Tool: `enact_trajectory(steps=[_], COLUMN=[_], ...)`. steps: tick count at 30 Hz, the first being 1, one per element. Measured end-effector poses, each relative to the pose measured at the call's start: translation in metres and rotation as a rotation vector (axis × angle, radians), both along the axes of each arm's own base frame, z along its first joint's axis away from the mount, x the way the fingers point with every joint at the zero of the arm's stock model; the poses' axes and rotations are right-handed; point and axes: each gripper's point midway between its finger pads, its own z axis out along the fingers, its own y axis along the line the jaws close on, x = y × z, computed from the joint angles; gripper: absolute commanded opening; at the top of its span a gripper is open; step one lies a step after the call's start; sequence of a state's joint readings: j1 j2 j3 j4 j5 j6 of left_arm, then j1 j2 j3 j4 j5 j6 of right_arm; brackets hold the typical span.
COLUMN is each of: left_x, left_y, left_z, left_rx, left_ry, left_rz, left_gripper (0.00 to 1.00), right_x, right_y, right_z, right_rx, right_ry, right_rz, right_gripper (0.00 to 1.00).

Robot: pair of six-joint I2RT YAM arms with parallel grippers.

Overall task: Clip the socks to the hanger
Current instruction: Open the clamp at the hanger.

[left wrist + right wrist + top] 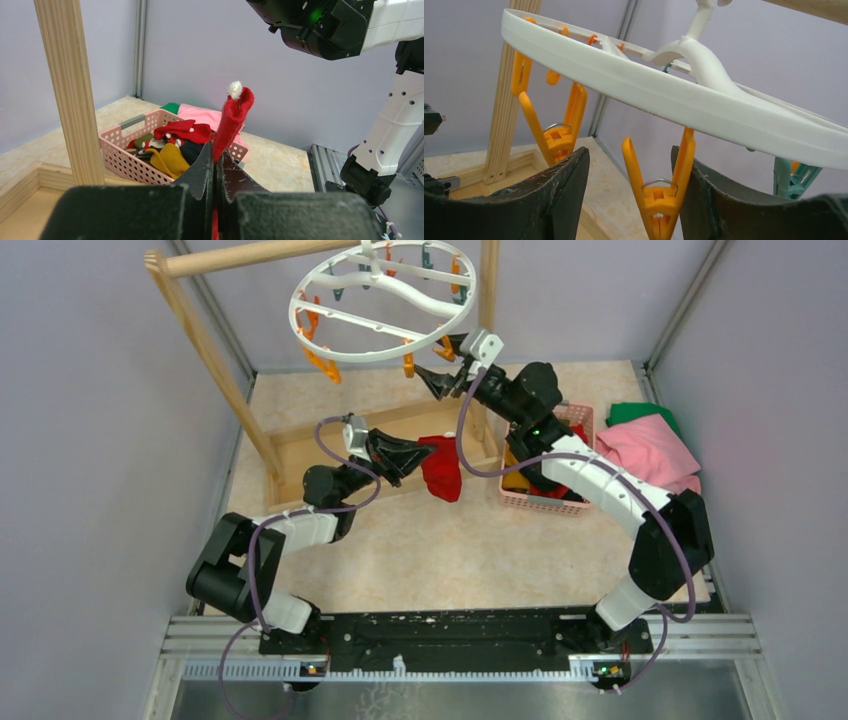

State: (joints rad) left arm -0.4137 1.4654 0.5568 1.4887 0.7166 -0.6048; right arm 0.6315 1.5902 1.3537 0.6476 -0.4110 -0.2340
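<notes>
Containers: one pink perforated basket [120, 152] on the bench [420, 560], right of the wooden rack [205, 335]. It holds a heap of socks. I can make out a red one with white spots [184, 131], a yellow one [171, 159], a black one [192, 150] and an olive piece by the far rim. The heap overlaps, so the exact count can't be told.

Beside the basket on its right lie two folded cloths, one pink [650, 450] and one green [640, 412].

Socks out of the basket: one. A red sock [235, 117] with a white tuft at its tip is pinched in the left gripper [215, 156], whose fingers are pressed together on the fabric. The sock is held in the air over the bench, between the rack's base and the basket.

One hanger [649, 95], a white ring with spokes, hangs tilted from the rack's top bar. In the right wrist view I count two whole orange clips and one teal clip [789, 177], which is partly cut off. More clips sit round the ring in the top view, too small to count.

The right gripper [629, 155] is raised under the ring's near rim with its jaws spread, and one orange clip [659, 197] hangs between them. I can't tell whether the fingers touch it.
</notes>
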Motion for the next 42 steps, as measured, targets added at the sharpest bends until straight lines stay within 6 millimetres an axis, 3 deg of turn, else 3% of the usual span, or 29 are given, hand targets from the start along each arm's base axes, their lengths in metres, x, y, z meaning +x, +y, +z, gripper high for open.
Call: enact_trajectory(steps=[12,42], left_x=[0.0,-0.001], left_y=[0.0,0.0], left_z=[0.0,-0.001], left_rx=[-0.001,0.001], left_ry=[0.003,0.006], left_rz=[-0.002,-0.001], left_gripper=[0.0,0.0], right_x=[-0.002,-0.002], right_y=[-0.017,-0.036], right_z=[-0.004,0.007], right_rx=[-0.004,0.042], right_ry=[-0.029,-0.097], right_rz=[-0.078,-0.137], right_gripper=[0.76,0.69])
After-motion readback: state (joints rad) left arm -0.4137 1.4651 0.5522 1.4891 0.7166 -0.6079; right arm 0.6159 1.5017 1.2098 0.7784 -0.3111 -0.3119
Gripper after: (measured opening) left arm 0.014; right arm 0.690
